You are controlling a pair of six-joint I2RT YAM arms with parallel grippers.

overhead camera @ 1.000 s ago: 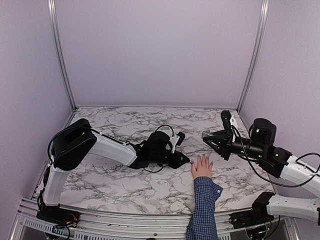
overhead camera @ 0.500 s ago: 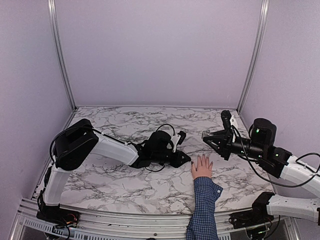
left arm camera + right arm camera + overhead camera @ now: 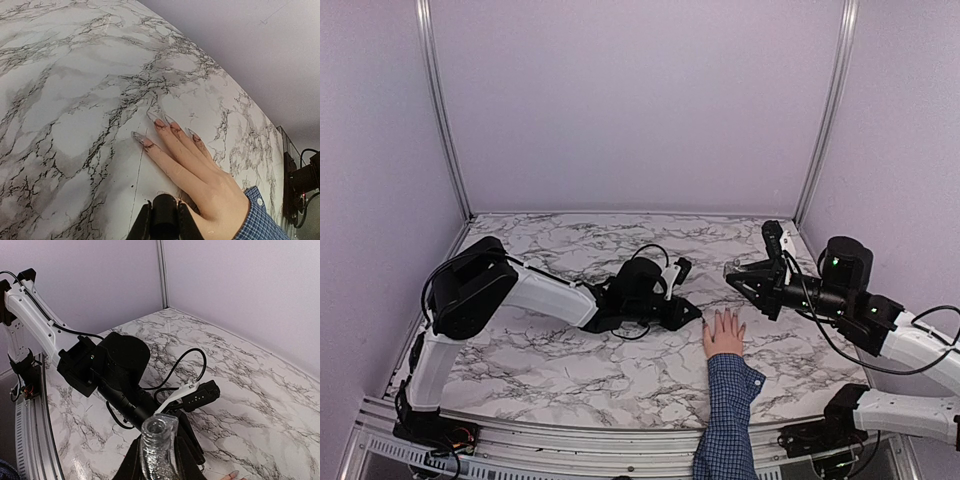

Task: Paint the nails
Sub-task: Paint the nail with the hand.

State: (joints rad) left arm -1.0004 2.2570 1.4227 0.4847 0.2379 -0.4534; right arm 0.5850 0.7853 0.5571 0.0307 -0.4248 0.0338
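A pale hand (image 3: 724, 335) with a blue checked sleeve (image 3: 725, 420) lies flat on the marble table, fingers spread. In the left wrist view its long pointed nails (image 3: 141, 138) carry dark smears. My left gripper (image 3: 164, 222) is shut on a black brush cap (image 3: 164, 210), low over the table right beside the thumb side of the hand (image 3: 215, 185). The brush tip is hidden. My right gripper (image 3: 157, 467) is shut on an open glittery glass bottle (image 3: 157, 445), held up to the right of the hand (image 3: 738, 278).
The left arm (image 3: 560, 295) stretches across the table's middle with its cable loop (image 3: 192, 360) and white-bracketed camera (image 3: 200, 394). Metal frame posts (image 3: 825, 110) and lilac walls close in the back and sides. The right arm's body (image 3: 880, 320) lies along the right edge.
My left gripper has edged slightly away, toward the back. The hand and the right gripper with the bottle have not moved.
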